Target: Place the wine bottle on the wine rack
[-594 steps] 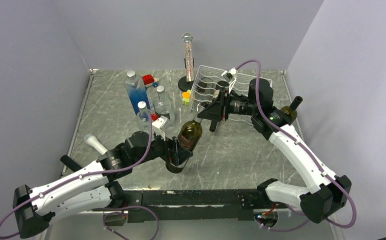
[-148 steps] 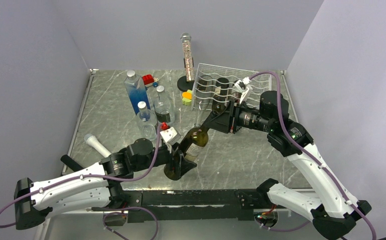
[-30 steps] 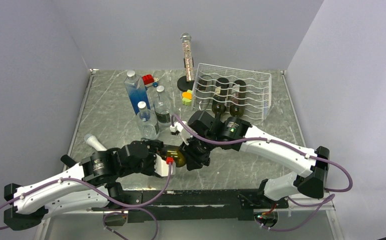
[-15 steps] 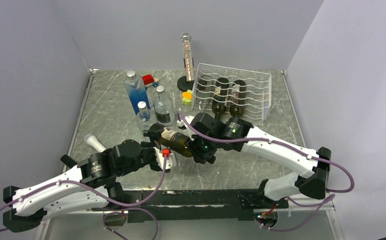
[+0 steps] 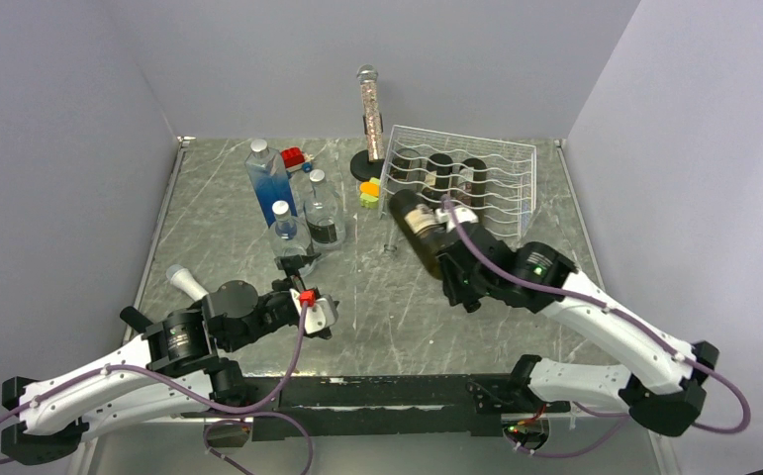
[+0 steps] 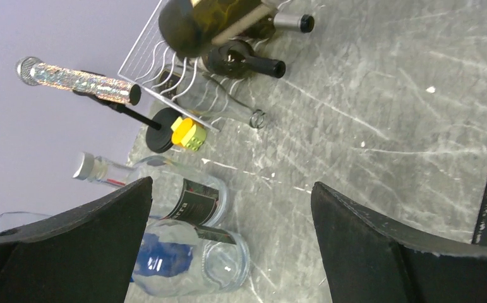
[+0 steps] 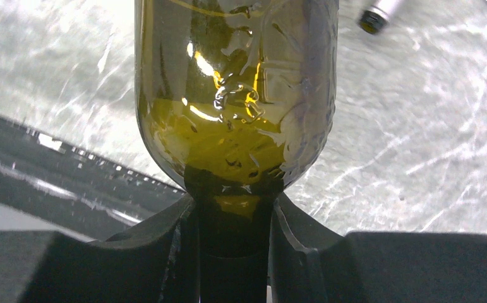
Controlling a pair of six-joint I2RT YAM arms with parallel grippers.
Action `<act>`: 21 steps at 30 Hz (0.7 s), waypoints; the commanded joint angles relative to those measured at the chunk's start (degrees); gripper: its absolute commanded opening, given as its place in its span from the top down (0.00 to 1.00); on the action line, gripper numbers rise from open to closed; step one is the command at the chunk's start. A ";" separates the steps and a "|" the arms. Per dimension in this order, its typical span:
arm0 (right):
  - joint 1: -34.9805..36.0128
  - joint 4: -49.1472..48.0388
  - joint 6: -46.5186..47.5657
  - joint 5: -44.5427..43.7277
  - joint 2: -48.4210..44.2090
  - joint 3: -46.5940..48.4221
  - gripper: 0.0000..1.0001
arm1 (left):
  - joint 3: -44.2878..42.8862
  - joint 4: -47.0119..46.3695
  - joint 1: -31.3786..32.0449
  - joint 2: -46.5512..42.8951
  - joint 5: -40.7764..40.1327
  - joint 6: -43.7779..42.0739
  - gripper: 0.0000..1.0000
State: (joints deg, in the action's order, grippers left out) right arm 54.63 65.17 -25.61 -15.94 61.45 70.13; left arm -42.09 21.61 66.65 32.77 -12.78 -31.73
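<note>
Gripping the wine bottle point(image 5: 422, 230) by its neck, the right claw point(image 5: 459, 280) holds it up over the bench point(image 5: 229, 218), close to the wine rack point(image 5: 501, 198). The left claw point(image 6: 228, 246) is wide open.

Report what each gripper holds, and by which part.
Right gripper: the dark olive-green glass wine bottle, jaws shut on its neck. Left gripper: nothing, jaws open.

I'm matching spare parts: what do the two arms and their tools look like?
The left arm and right arm have white links with black joints and bases, each trailed by a purple cable. The right shows a green light; the left wrist carries a red tab. The tool fingers are matte black wedges.
</note>
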 commanded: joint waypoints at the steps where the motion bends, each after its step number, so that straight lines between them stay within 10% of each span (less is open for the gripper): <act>1: -7.82 -4.00 -5.23 -5.47 -7.39 -3.69 1.00 | 0.34 -4.25 -0.03 -0.21 3.88 4.55 0.01; 21: -27.43 -6.70 1.34 11.22 -13.25 -14.55 1.00 | -2.09 -0.67 -0.03 3.72 6.01 5.66 0.01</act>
State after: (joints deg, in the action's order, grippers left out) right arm 29.58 65.89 -24.53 -6.66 50.39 55.61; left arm -41.80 21.69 66.65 36.29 -7.79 -27.49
